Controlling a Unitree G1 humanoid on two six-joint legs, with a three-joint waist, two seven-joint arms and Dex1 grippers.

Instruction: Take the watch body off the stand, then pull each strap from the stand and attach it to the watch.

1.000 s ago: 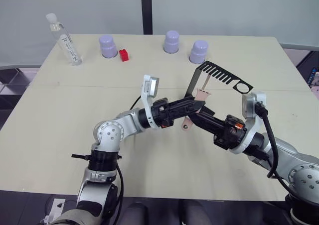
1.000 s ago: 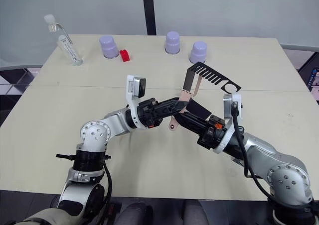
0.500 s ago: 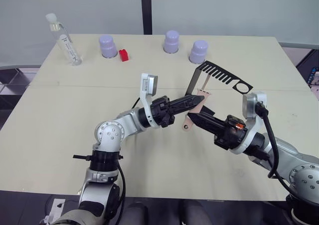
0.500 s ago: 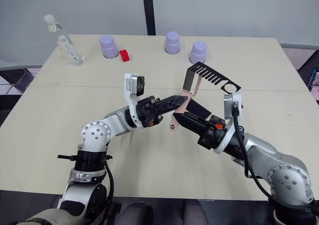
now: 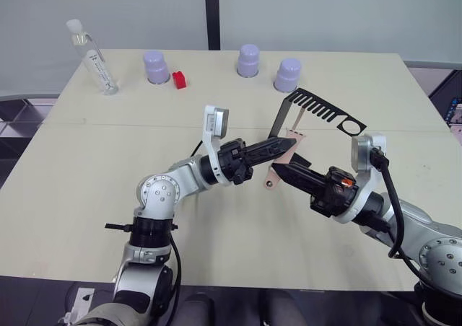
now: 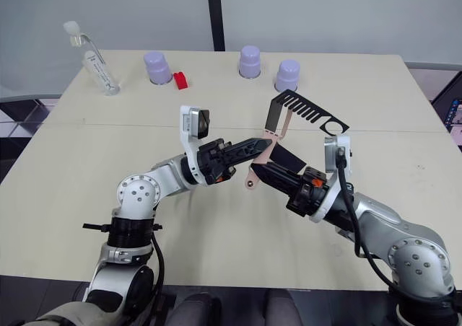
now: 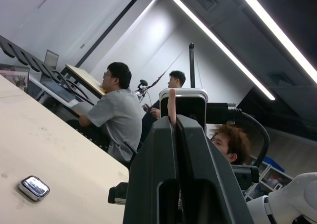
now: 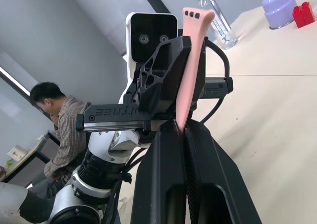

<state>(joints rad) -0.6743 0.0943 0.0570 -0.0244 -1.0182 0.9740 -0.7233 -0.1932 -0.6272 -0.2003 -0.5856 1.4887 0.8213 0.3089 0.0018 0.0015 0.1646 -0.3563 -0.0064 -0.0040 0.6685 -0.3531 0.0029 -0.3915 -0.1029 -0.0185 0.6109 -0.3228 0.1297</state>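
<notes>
Left gripper (image 5: pixel 287 146) and right gripper (image 5: pixel 278 169) jaws both clenched on one pink strap (image 8: pixel 191 60) beside the stand (image 5: pixel 317 109)

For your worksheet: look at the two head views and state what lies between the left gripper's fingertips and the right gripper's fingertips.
A pink strap spans the gap: the left gripper pinches its upper part and the right gripper its lower part, as the left eye view shows; the stand rises just behind.

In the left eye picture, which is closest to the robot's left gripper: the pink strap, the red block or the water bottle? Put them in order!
From the left gripper:
1. The pink strap, right at its fingertips, pinched between both grippers.
2. The red block, farther back on the table, beside a purple cup.
3. The water bottle, farthest, at the table's far left corner.
</notes>
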